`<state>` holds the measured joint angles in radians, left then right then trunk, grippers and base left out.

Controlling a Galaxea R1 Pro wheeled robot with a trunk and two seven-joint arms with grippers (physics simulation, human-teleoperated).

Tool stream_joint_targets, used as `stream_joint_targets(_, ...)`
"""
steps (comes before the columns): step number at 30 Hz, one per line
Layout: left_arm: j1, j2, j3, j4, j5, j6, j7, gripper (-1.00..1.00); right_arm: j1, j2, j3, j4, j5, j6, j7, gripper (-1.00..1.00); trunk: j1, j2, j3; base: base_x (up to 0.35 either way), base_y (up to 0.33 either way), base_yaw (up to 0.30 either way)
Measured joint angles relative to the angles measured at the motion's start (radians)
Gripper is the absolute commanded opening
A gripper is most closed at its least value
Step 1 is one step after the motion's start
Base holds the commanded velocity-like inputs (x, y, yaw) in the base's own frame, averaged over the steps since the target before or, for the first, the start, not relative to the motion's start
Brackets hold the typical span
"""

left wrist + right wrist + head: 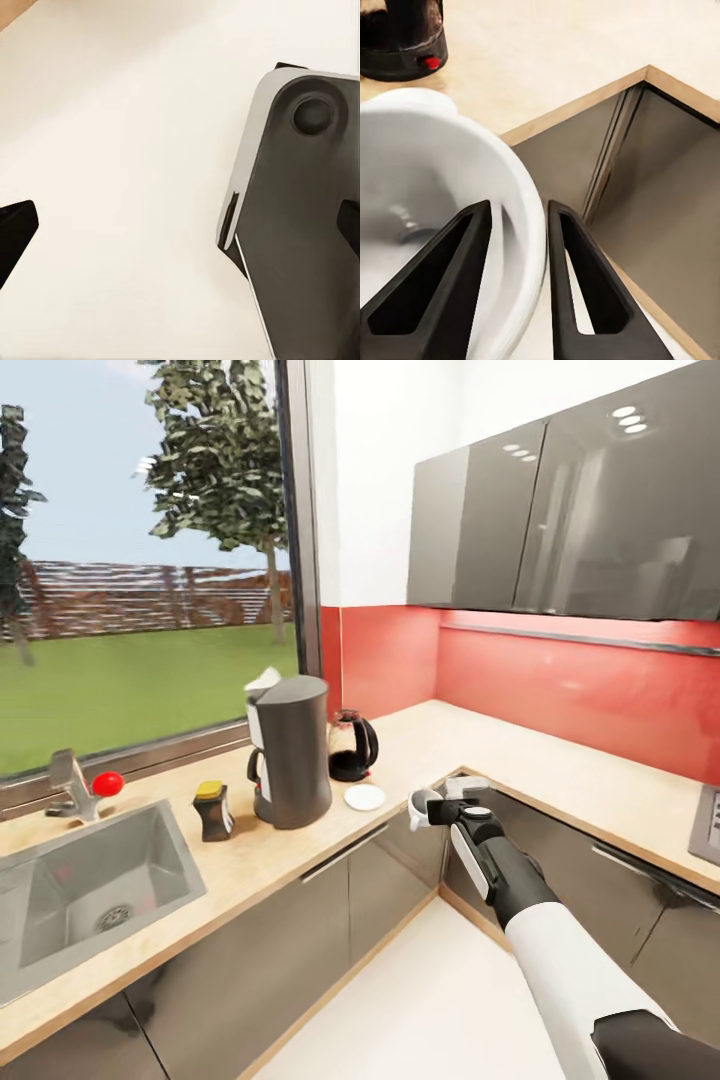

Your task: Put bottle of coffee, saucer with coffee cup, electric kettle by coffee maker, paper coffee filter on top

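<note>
The coffee maker (292, 752) stands on the kitchen countertop (480, 745) by the window, with a white paper coffee filter (263, 680) on its top. The bottle of coffee (213, 810) sits at its left and the electric kettle (352, 746) at its right. In front of the kettle lies the white saucer (365, 797), bare. My right gripper (432, 811) hovers off the counter's inner corner, right of the saucer, shut on the white coffee cup (420, 807). Its fingers (444, 289) pinch the cup's rim (521, 187); the kettle (405, 45) lies beyond. My left gripper (180, 225) stands open over pale floor.
A steel sink (90, 885) with a faucet (70, 785) and a red ball (108, 783) lies left of the bottle. Grey wall cabinets (570, 530) hang over the counter's right leg. A cooktop edge (706, 825) shows at far right. Part of my base (300, 225) is below the left gripper.
</note>
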<state>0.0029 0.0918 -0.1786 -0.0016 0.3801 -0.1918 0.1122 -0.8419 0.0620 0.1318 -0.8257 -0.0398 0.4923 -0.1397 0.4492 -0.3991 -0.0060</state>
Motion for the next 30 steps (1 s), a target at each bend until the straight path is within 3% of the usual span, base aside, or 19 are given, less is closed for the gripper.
stream_joint_targets(16,0.000,-0.001,0.000,0.000,0.000,0.000,0.000,1.00,0.000,0.001,0.000,0.000,0.000,0.000,0.000,-1.00,0.000,0.000,0.000,0.054,-0.251,0.277)
stream_joint_targets(30,0.000,-0.003,-0.001,-0.002,0.000,0.000,0.000,1.00,0.000,0.000,0.000,0.000,0.000,0.000,0.000,-1.00,0.000,0.000,0.000,0.000,-0.020,0.278)
